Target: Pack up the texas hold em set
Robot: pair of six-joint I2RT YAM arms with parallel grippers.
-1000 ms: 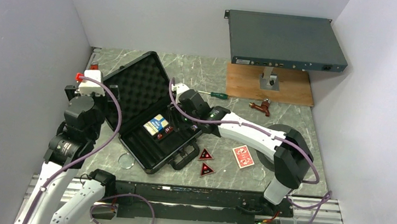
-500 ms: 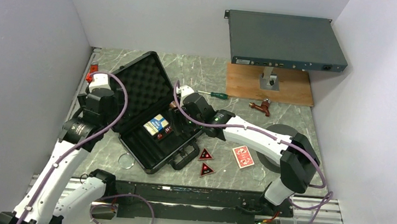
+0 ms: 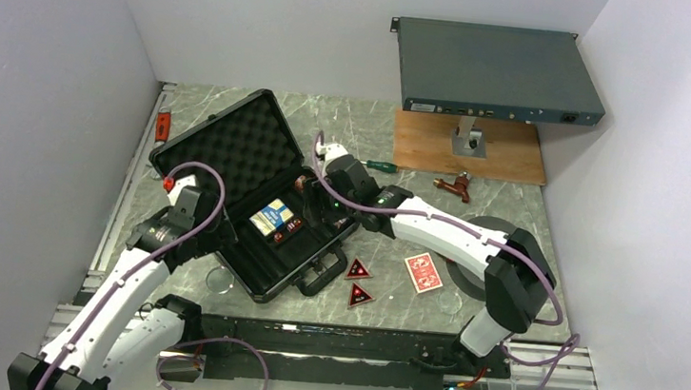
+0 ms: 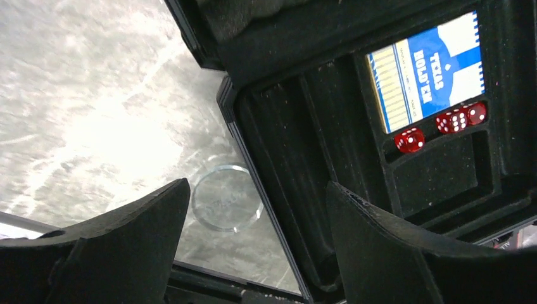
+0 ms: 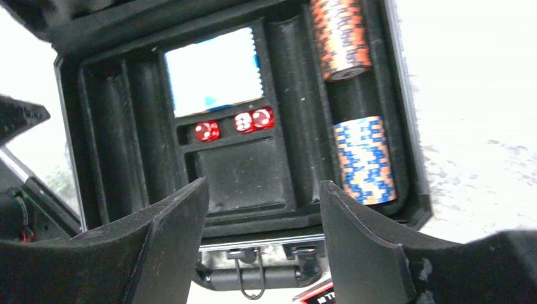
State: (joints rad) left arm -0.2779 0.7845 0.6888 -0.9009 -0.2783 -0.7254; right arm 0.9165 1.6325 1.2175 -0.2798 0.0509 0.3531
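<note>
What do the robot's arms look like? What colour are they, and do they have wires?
Both are white tubes with chunky black joints: the left arm and the right arm. A purple cable loops along each one. Each tip has two thick, black, wedge-shaped fingers, on the left end effector and the right end effector alike.
</note>
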